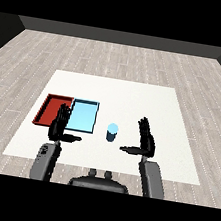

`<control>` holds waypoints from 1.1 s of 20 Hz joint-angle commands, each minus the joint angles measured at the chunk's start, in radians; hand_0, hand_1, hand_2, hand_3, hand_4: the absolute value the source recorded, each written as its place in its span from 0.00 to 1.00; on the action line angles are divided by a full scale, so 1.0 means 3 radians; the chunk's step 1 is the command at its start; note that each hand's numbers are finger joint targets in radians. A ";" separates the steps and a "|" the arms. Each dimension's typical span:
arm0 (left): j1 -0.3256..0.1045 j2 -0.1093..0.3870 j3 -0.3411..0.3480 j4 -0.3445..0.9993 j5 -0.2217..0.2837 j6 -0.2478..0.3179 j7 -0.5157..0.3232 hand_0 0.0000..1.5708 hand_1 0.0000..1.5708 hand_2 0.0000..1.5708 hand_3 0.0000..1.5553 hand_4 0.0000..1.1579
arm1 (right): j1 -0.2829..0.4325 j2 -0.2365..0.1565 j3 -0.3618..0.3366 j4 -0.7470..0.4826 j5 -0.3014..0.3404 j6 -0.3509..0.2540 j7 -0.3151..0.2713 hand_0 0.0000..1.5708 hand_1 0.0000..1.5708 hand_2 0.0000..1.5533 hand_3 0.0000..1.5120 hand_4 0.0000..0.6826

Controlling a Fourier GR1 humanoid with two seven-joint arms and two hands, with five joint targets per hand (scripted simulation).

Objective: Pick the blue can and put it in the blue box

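Note:
A small blue can (111,132) stands upright on the white table (134,101), just right of the light blue tray (83,116). My right hand (146,140) is to the can's right, apart from it, with straight fingers pointing away and the thumb held out toward the can. My left hand (59,124) is open too, over the near edge where the red tray (52,109) and the light blue tray meet. Neither hand holds anything.
The red tray and the light blue tray lie side by side at the table's left. A grey wooden floor surrounds the table, with a dark wall at the back.

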 commanded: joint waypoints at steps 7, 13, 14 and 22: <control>-0.0041 0.0006 0.0083 0.0175 0.0056 -0.0040 -0.0162 0.00 0.00 0.00 0.00 0.00 | -0.0293 0.0037 0.0034 0.0480 0.0022 -0.0186 -0.0208 0.00 0.00 0.00 0.00 0.00; -0.0279 0.0107 0.0197 0.0355 0.0128 -0.0111 -0.0118 0.00 0.00 0.00 0.00 0.00 | -0.0066 -0.0059 -0.0157 0.0432 -0.0255 0.0194 -0.0200 0.00 0.00 0.00 0.00 0.00; 0.0017 0.0034 0.0065 0.0062 0.0102 -0.0106 -0.0073 0.00 0.00 0.00 0.00 0.00 | 0.0043 0.0036 0.0023 0.0262 -0.0204 0.0049 -0.0076 0.00 0.00 0.00 0.00 0.00; 0.0083 -0.0055 0.0008 -0.0049 0.0106 -0.0005 -0.0090 0.00 0.00 0.00 0.00 0.00 | -0.0228 0.0037 0.0088 0.0636 -0.0333 -0.0226 -0.0011 0.00 0.00 0.00 0.00 0.00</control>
